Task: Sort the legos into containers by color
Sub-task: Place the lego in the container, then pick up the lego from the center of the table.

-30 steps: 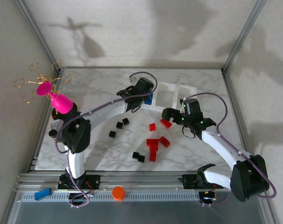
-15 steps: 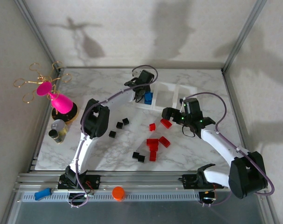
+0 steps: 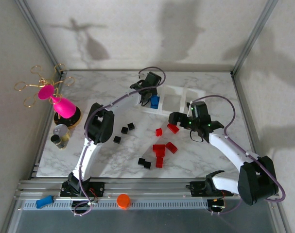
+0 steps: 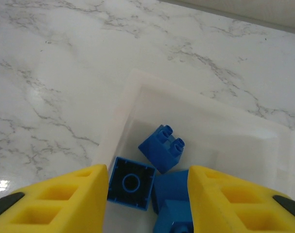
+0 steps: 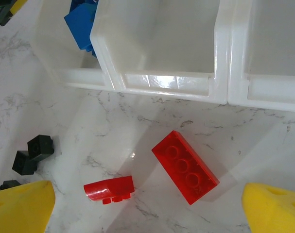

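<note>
Left hand hangs right over the containers, above the end bin on the left arm's side. Its yellow fingers are spread apart, released, gripping nothing. Down in that bin lie the blue legos, touching each other, one studs-up, one showing its hollow underside. Right hand hovers just in front of the containers, by the middle bin, jaws wide apart and nothing held. Beneath it on the bench sit two red legos, a long one and a smaller one, apart, just short of the containers' front wall. Farther out from the containers more red bricks cluster, with black legos scattered beside them.
</note>
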### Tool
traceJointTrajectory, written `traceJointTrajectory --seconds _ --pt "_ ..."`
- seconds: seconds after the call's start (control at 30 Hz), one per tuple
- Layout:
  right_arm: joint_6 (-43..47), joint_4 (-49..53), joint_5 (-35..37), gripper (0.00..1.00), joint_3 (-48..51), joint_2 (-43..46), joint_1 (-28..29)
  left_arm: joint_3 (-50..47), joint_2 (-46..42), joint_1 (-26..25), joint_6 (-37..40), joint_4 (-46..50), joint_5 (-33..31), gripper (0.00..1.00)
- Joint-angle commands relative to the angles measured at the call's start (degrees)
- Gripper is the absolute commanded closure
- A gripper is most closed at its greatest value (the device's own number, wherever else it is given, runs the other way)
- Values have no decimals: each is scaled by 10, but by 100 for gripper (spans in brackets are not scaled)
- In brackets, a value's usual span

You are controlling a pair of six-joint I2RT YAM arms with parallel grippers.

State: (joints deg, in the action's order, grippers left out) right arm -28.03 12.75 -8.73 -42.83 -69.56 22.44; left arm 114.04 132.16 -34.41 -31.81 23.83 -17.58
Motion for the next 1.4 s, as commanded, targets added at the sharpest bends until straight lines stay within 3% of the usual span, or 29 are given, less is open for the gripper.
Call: traceJointTrajectory --seconds 0.0,0.37,0.77,1.0,1.37 --pt "35 33 18 1 -26 2 15 -52 -94 -7 0 7 -1 52" --pt "55 68 76 1 -47 -46 122 -386 -375 -58 -41 -99 16 46" --pt "37 22 171 10 -53 -110 222 -650 -583 -109 -112 -124 19 26" --pt "35 6 192 17 -66 -155 244 -712 -649 -145 -116 -133 5 1" --pt "36 -1 211 27 -101 -219 250 -774 -687 -157 -155 -156 -22 0"
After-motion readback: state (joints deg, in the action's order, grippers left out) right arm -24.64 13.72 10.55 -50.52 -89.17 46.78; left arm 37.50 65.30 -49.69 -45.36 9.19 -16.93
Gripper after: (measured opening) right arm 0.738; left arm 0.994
